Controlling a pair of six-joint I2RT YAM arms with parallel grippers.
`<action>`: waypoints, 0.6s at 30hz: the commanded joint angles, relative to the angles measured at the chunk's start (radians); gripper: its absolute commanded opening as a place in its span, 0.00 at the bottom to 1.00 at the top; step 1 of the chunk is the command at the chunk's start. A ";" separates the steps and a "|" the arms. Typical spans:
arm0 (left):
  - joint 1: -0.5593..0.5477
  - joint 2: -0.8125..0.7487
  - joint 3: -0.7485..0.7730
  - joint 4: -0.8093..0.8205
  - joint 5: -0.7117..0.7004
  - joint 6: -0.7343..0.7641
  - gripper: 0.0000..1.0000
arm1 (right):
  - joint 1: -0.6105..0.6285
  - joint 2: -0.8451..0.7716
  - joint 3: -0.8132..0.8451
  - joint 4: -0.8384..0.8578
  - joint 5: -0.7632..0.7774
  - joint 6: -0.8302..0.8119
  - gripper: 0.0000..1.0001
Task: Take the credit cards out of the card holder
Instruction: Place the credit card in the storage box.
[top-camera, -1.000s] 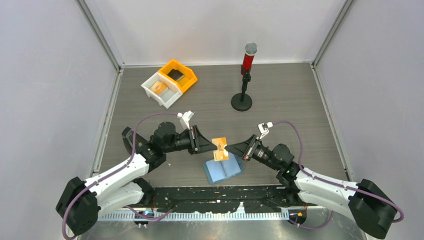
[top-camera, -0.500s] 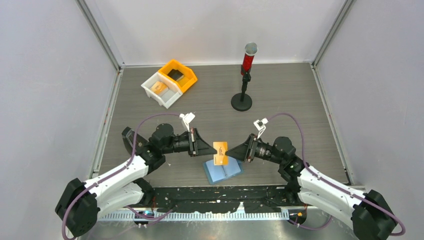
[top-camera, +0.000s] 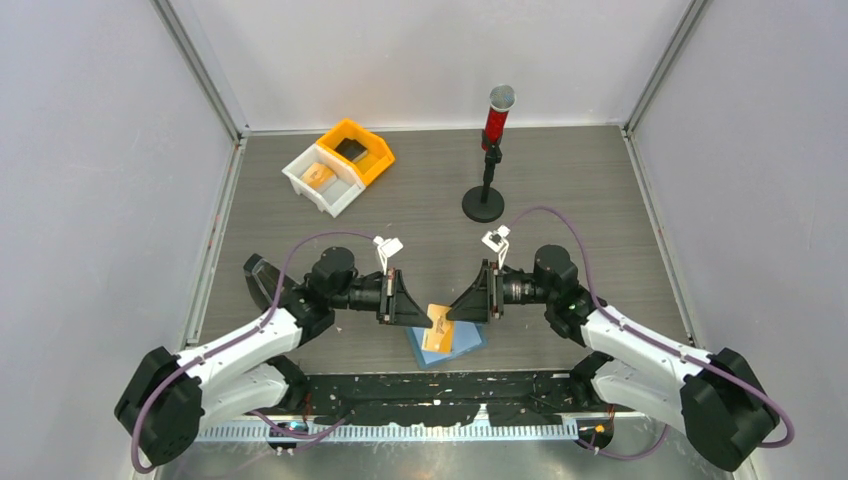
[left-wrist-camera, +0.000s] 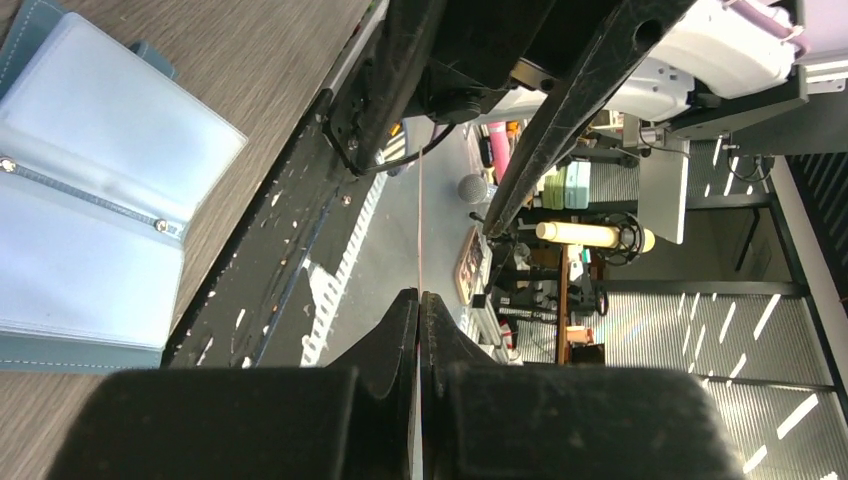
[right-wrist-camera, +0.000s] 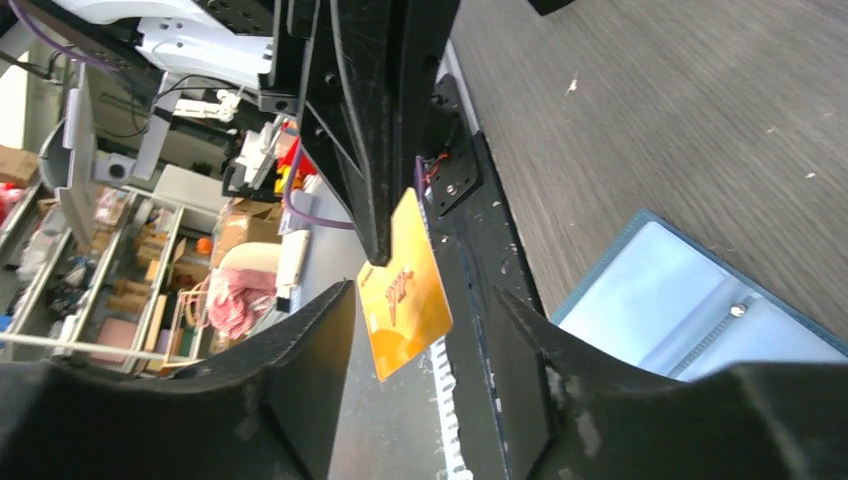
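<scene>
- Orange card (top-camera: 437, 328) is up off the table, pinched at one edge by the left gripper (top-camera: 429, 319); it hangs over the near-left part of the card holder (top-camera: 472, 342).
- Left wrist view: left gripper (left-wrist-camera: 419, 300) jaws pressed together on the orange card (left-wrist-camera: 419, 225), which shows edge-on as a thin line.
- Right wrist view: right gripper (right-wrist-camera: 425, 295) jaws spread wide; the orange card (right-wrist-camera: 405, 290) sits in the gap with space on both sides and is not clamped by them.
- Same view: the left gripper's black fingers (right-wrist-camera: 375, 150) come in from above and grip the card's top edge.
- Card holder (left-wrist-camera: 90, 200) is light blue, lying open and flat on the grey wood-grain table (top-camera: 560, 200) at the near edge, between the two arms; clear pockets face up.
- Far left: orange bin (top-camera: 382, 155) with a dark card (top-camera: 350, 148) inside, touching a white bin (top-camera: 335, 200) with a tan card (top-camera: 318, 174) inside.
- Far centre: red-and-black stand (top-camera: 490, 150), upright, well apart from both arms.
</scene>
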 joint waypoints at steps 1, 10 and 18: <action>0.003 0.018 0.059 -0.046 0.039 0.064 0.00 | -0.002 0.056 0.061 0.106 -0.101 -0.001 0.54; 0.002 0.066 0.071 0.039 0.073 0.004 0.00 | -0.002 0.055 0.028 0.193 -0.116 0.054 0.24; 0.015 0.023 0.150 -0.120 -0.005 0.069 0.33 | -0.002 0.026 0.014 0.229 -0.057 0.121 0.05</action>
